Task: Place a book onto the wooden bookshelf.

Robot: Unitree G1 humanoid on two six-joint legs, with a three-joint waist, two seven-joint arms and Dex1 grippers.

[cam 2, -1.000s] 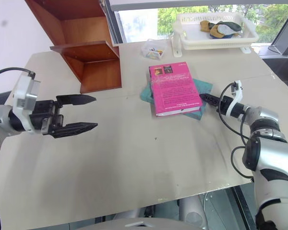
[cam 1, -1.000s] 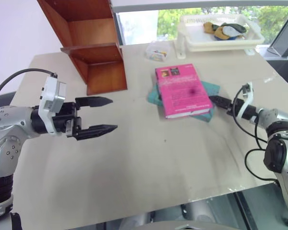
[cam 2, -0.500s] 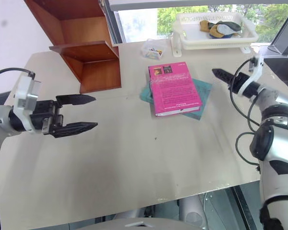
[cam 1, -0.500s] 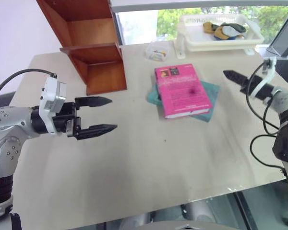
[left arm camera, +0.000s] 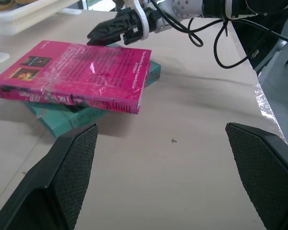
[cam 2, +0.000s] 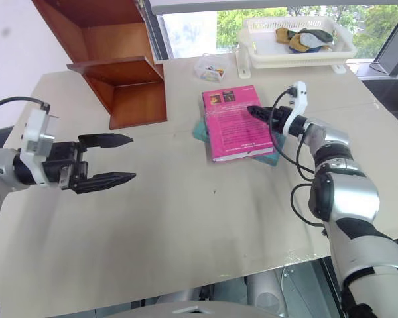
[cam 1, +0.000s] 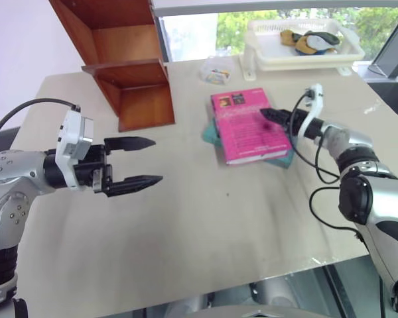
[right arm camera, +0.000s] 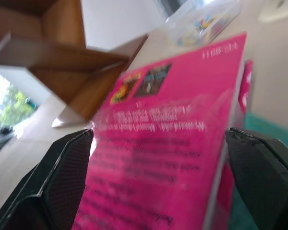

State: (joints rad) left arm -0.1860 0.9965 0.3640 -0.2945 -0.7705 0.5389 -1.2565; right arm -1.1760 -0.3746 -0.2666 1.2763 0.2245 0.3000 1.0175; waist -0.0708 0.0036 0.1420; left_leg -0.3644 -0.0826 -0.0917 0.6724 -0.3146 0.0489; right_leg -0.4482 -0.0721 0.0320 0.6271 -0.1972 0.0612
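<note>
Now right tool [cam 1: 265,115] spread over pink book [cam 1: 247,129], left tool [cam 1: 149,160] released above table [cam 1: 205,225].

Silver-grey jointed arms dotted with small screws, white wrist blocks, looping black cables, and tapering black fingers [cam 1: 131,179] with what looks like ribbed inner faces on each gripper.

Thick magenta book [cam 1: 249,126] lay flat, back cover up, atop teal book [left arm camera: 72,117]; reddish-brown wooden bookshelf [cam 1: 123,59] stood well apart
</note>
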